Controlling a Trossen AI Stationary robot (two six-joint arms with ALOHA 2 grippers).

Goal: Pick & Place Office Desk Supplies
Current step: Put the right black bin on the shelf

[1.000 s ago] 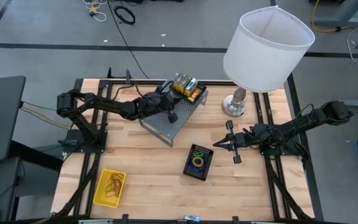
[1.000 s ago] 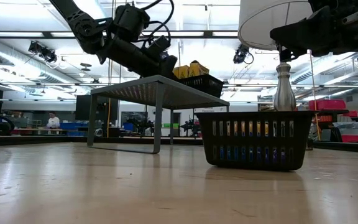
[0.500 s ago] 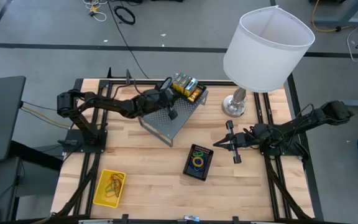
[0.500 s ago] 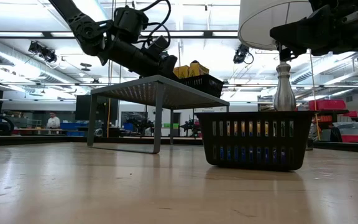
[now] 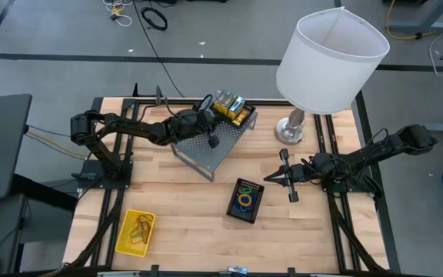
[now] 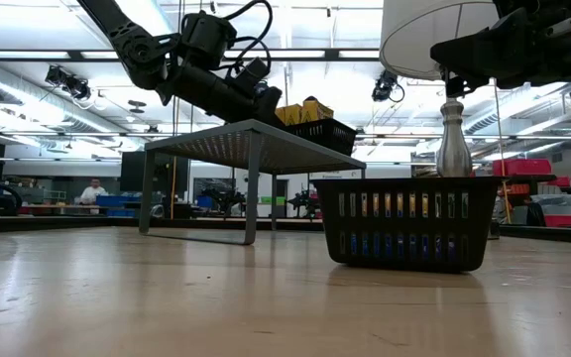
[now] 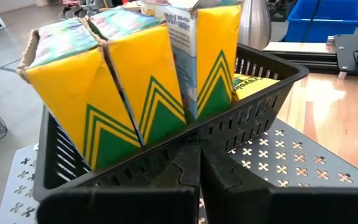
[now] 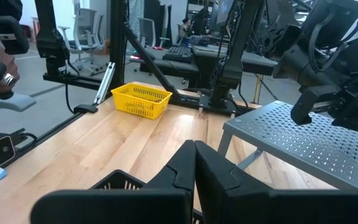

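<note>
Two arms: both work over one wooden bench (image 5: 183, 208), which has a dark frame along its sides and grey floor around it.
Room: the low view looks level across the boards into a bright hall with ceiling lights and a person (image 6: 92, 188) far behind; cables lie on the floor beyond the far edge.
Riser: a grey perforated metal shelf (image 5: 206, 154) stands on legs at the far middle of the bench, with open space under it.
Crayon tray: a black mesh tray (image 7: 253, 99) sits on the shelf's far corner, holding upright yellow-green crayon boxes (image 7: 142, 81).
Left gripper: the left gripper (image 5: 212, 137) is above the shelf, just beside the crayon tray, jaws pressed together and holding nothing.
Right gripper: the right gripper (image 5: 271, 178) hangs over bare boards between the lamp (image 5: 329, 58) and the second tray, jaws nearly closed on nothing.
Second tray: another black mesh tray (image 5: 244, 200) lies near the bench's middle with coloured rubber-band loops (image 5: 244, 201) inside.
Basket: a yellow plastic basket (image 5: 135, 232) rests at the near left corner, well apart from both arms, with small loops in it.
Open room: boards lie bare between the basket and the second tray, and along the near edge; the lamp base crowds the far right corner.
Change: the left gripper has edged slightly toward the crayon tray over the last second; the right gripper, trays and basket are where they were.
</note>
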